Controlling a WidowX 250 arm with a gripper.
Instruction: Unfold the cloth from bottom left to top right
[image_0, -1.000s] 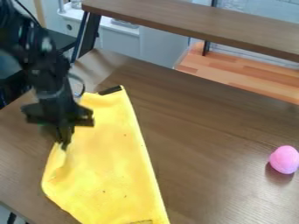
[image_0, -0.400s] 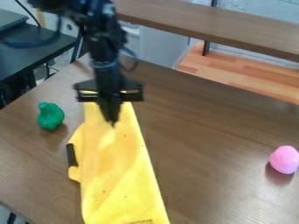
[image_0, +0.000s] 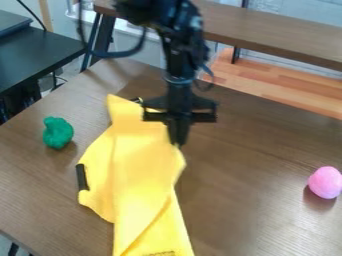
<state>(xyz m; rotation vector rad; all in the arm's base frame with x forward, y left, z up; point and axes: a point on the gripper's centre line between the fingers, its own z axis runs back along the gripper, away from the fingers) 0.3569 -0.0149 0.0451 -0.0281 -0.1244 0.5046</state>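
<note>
Cloth (image_0: 133, 167) is being carried rightward: gripper (image_0: 178, 144) has been shifted from cloth's left side to its right, its fingers closed on pinched edge. Unfolding is judged well advanced; held layer is yet to be drawn toward far right and released flat. Cloth is spread over left part of worktop (image_0: 254, 160), from near far left corner toward near edge. Green lump (image_0: 58, 133) is set near left edge, pink ball (image_0: 325, 182) toward right. Brown shelf (image_0: 267, 42) is placed beyond far edge.
</note>
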